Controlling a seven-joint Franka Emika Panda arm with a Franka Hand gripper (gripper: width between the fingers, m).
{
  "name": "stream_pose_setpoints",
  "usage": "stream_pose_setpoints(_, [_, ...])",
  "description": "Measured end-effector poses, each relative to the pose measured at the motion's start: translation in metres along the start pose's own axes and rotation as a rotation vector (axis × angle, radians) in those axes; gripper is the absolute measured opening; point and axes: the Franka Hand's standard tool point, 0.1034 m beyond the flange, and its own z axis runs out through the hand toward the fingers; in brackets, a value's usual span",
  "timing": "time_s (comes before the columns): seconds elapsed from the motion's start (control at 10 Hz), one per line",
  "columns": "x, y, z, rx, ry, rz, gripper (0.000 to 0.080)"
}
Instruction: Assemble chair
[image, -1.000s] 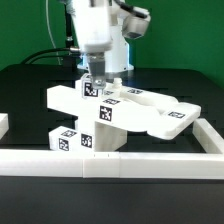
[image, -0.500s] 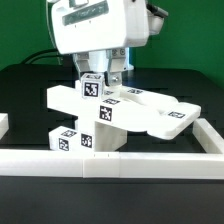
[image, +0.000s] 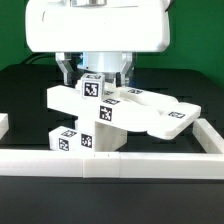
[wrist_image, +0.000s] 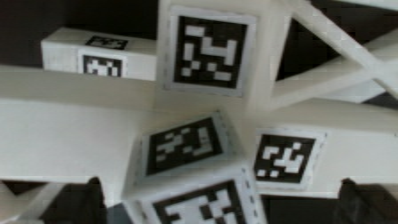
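The partly joined chair (image: 120, 112) is a stack of matte white blocks and bars with black-and-white tags, resting against the front border rail. Its top tagged block (image: 92, 87) stands highest. My gripper (image: 97, 72) hangs right over that block, open, one finger (image: 68, 70) on each side of it and neither clearly touching. In the wrist view the chair's tagged pieces (wrist_image: 205, 50) fill the picture. The gripper (wrist_image: 199, 205) shows only as dark fingertips (wrist_image: 25, 205) at the two lower corners, with a tagged block (wrist_image: 214, 200) between them.
A long white border rail (image: 110, 165) runs along the front, and another (image: 208, 132) up the exterior view's right. A small white piece (image: 3, 122) lies at the exterior view's left edge. The table (image: 30, 85) is black, with a green wall behind.
The gripper body has turned and now fills the top of the exterior view. Its fingers stay open around the top block. The chair pieces have not moved.
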Motion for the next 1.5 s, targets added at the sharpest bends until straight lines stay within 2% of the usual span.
stream_pose_setpoints(0.3, [0.0005, 0.0009, -0.0001, 0.000, 0.002, -0.166, 0.0606])
stream_pose_setpoints(0.4, [0.0004, 0.0008, -0.0001, 0.001, 0.002, -0.156, 0.0431])
stream_pose_setpoints(0.5, [0.0005, 0.0009, -0.0001, 0.001, 0.002, -0.156, 0.0431])
stream_pose_setpoints(0.6, [0.0006, 0.0009, -0.0002, 0.001, 0.002, -0.156, 0.0282])
stream_pose_setpoints(1.0, [0.0005, 0.0004, -0.0001, 0.006, 0.003, -0.045, 0.0284])
stream_pose_setpoints(1.2, [0.0026, 0.0003, 0.0006, 0.030, 0.035, 0.193, 0.0284])
stream_pose_setpoints(1.5, [0.0042, -0.0003, 0.0002, 0.034, 0.050, 0.372, 0.0284])
